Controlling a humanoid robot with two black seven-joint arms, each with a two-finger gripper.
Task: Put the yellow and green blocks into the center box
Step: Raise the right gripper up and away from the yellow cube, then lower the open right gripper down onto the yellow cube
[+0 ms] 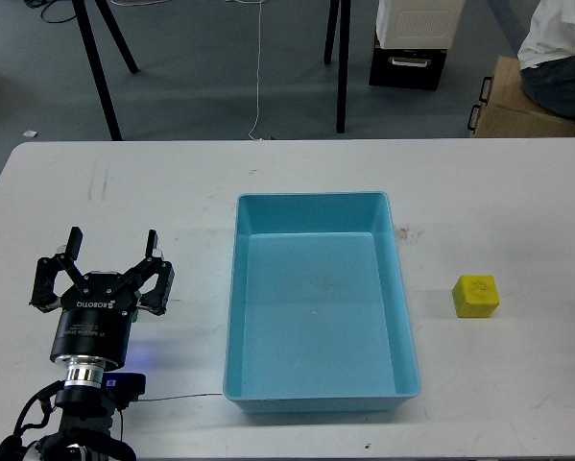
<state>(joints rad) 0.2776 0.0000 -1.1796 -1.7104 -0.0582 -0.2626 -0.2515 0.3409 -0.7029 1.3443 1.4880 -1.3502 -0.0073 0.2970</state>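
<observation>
while the left gripper (112,243) holds its jaws released, yellow block (476,296) sits right of box (402,288).

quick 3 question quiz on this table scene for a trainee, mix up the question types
1. True or false: the yellow block already lies inside the blue tray.
2. Which gripper is in view? A) left gripper B) right gripper C) both
3. Fill in: the left gripper's fingers are spread ____, with nothing between them.

Key
1. False; it sits on the white table, right of the tray, which holds nothing.
2. A
3. open

No green block appears in the head view.
</observation>
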